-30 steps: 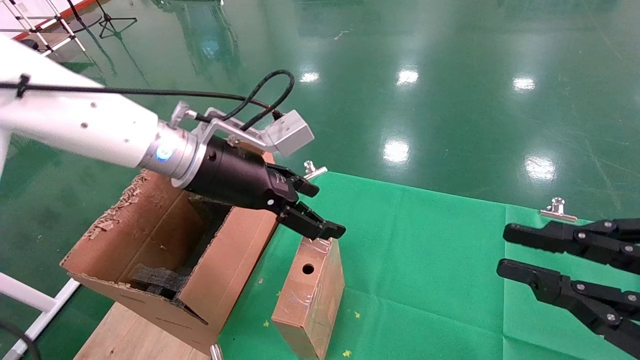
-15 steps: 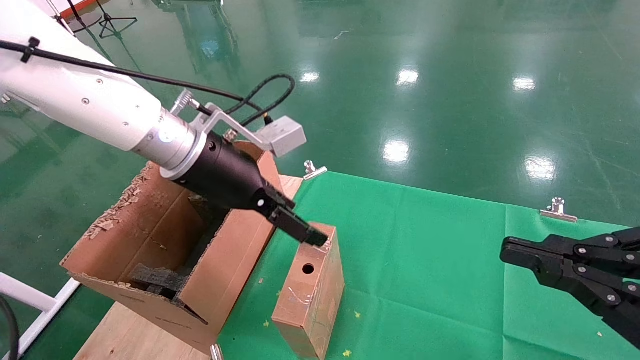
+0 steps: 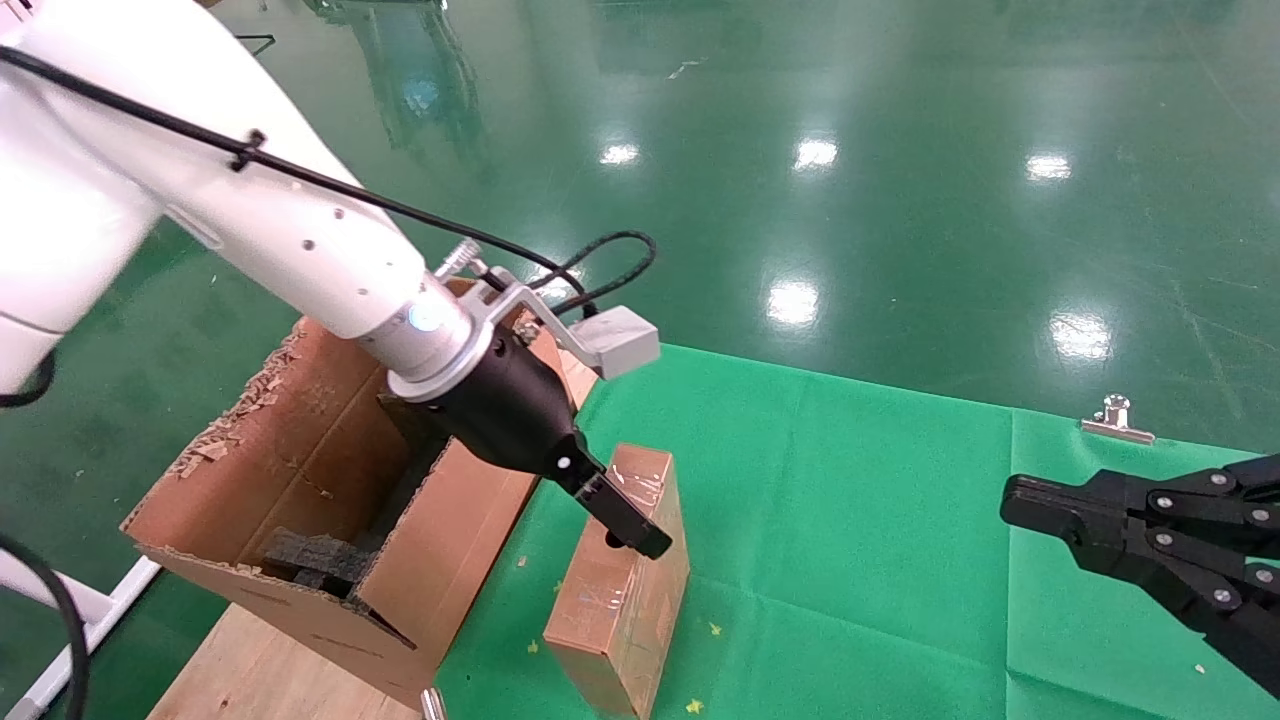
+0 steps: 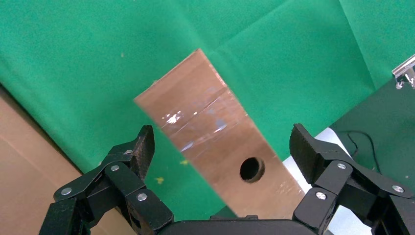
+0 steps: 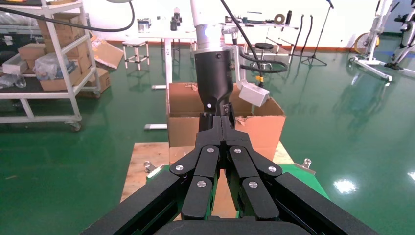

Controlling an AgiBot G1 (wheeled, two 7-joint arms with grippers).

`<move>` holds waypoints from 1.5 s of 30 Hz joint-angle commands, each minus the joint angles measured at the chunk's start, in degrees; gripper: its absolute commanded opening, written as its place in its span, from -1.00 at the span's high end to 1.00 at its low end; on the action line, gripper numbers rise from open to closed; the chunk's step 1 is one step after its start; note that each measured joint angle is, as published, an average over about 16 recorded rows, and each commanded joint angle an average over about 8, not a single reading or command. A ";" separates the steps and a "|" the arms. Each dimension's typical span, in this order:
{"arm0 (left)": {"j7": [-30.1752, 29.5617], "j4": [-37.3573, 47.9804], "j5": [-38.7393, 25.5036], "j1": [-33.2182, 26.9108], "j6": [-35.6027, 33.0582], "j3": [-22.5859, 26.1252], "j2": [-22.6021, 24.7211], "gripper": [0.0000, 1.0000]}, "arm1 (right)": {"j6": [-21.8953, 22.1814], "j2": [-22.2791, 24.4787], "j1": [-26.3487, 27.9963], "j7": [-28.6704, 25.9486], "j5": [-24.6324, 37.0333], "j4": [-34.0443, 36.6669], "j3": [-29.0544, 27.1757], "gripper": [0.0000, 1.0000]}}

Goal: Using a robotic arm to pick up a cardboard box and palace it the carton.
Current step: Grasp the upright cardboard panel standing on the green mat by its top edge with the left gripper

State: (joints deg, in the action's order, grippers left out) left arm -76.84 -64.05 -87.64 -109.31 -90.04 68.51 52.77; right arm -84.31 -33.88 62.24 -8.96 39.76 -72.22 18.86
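Note:
The slim brown cardboard box stands on edge on the green cloth, just right of the big torn-flapped carton. My left gripper, on the white robotic arm, is open and tilted down over the box's upper end. In the left wrist view the taped face with its round hole lies between the spread fingers without touching them. In the head view one finger covers the hole. Black foam lies inside the carton. My right gripper hovers shut and empty at the right.
The green cloth is held by metal clips at its far edge. The carton rests on a wooden board with shiny green floor beyond. Shelving stands far behind the carton.
My left gripper has dropped and tilted steeply, so its open fingers now straddle the box's upper end. My right gripper shut about a second ago and has stayed put since.

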 commanded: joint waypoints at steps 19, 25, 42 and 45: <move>-1.71 -5.65 1.11 -4.20 -0.12 10.27 1.60 -1.00 | 0.01 0.01 0.00 0.01 -0.01 0.01 0.01 0.39; -1.81 -6.32 0.47 -4.87 -0.09 11.32 1.91 0.07 | 0.03 0.01 -0.01 0.01 -0.02 0.02 0.01 -1.00; -1.75 -5.79 0.80 -4.40 -0.13 10.42 1.71 1.00 | 0.03 0.01 -0.01 0.01 -0.02 0.02 0.01 -1.00; -1.75 -5.75 0.83 -4.35 -0.13 10.34 1.70 1.00 | 0.03 0.01 -0.01 0.01 -0.02 0.02 0.01 -1.00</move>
State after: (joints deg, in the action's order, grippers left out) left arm -78.59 -69.82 -86.82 -113.67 -90.16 78.88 54.47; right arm -84.28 -33.87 62.23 -8.95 39.74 -72.21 18.87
